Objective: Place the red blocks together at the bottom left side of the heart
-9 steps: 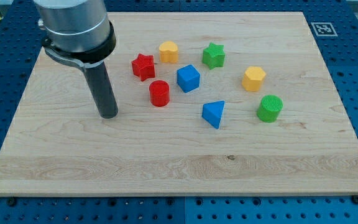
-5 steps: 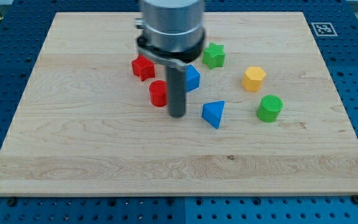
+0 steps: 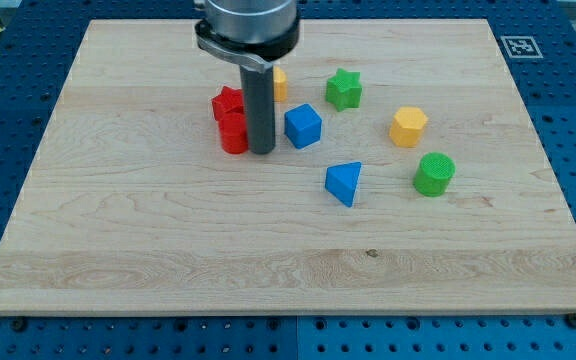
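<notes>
My tip point(image 3: 262, 151): bare rod, no claw, against red cylinder point(image 3: 233, 134); cylinder touches red star point(image 3: 228, 102). Pairing done; heart hidden.

A pale wooden board point(image 3: 168, 250) carries the small plastic blocks. Near its centre sits a blue cube point(image 3: 303, 126); at nine o'clock of it a red cylinder point(image 3: 232, 133) touches a red star point(image 3: 227, 102). A yellow block point(image 3: 280, 83), shape probably a heart, sits at eleven. A green star point(image 3: 344, 88) lies at one, a yellow hexagon point(image 3: 408, 127) at three, a blue triangular wedge point(image 3: 343, 183) at five, and a green cylinder point(image 3: 434, 173) at four.
</notes>
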Robot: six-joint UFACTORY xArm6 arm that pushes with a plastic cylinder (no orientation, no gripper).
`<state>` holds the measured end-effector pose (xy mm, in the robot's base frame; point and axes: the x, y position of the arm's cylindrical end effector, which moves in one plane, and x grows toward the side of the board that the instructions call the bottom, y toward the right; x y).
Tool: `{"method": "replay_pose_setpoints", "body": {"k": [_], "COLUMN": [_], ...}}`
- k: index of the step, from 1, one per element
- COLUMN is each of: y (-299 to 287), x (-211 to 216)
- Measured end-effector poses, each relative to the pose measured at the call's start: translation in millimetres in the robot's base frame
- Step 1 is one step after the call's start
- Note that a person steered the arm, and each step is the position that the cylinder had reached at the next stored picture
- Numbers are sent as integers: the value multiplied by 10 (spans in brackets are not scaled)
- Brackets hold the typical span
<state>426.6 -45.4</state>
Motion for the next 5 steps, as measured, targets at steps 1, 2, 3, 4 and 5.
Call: {"method": "replay_pose_setpoints", "body": {"k": [1, 2, 3, 4, 5], "y": [-219, -343, -139, 361, 468], "x": [-222, -320, -265, -320, -653]}}
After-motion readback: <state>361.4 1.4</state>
